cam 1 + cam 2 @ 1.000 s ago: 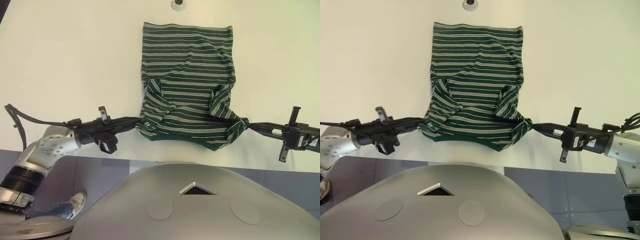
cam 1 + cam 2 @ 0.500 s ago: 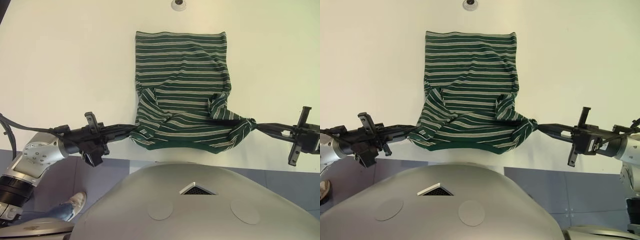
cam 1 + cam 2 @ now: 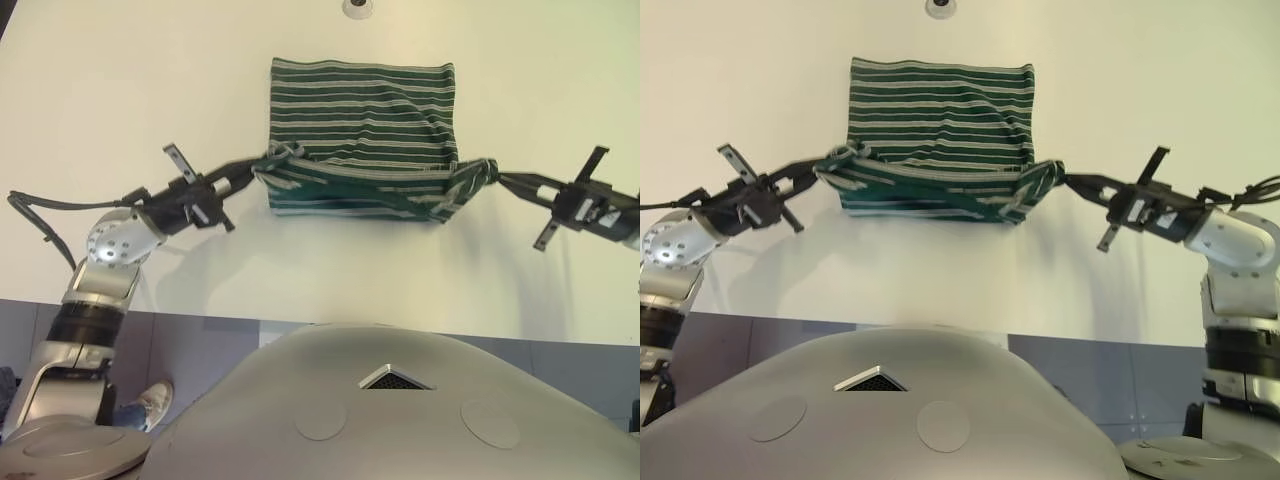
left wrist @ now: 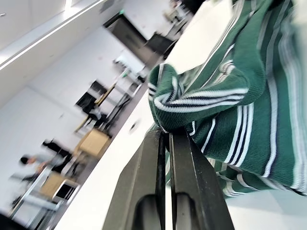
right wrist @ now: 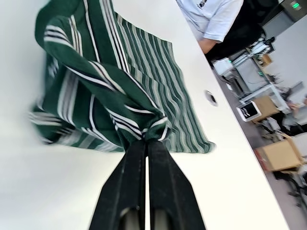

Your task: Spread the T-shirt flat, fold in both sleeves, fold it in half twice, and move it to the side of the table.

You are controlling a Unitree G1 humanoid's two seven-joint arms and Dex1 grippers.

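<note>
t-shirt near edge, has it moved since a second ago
Yes. The left gripper and right gripper carried the near edge of the T-shirt toward the hole in the table.

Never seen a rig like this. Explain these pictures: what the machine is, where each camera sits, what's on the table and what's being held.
This is a humanoid robot with two arms, each ending in a two-fingered gripper. Two of the pictures come from cameras in its head, looking down over its arms at a white table. The other two come from a camera on each wrist, looking along that gripper's fingers. On the table lies a green striped T-shirt. The left gripper is shut on one bunched end of the shirt's near edge, and the right gripper is shut on the other end. Between them that edge is stretched and held up over the rest of the shirt, which lies on the table.
</note>
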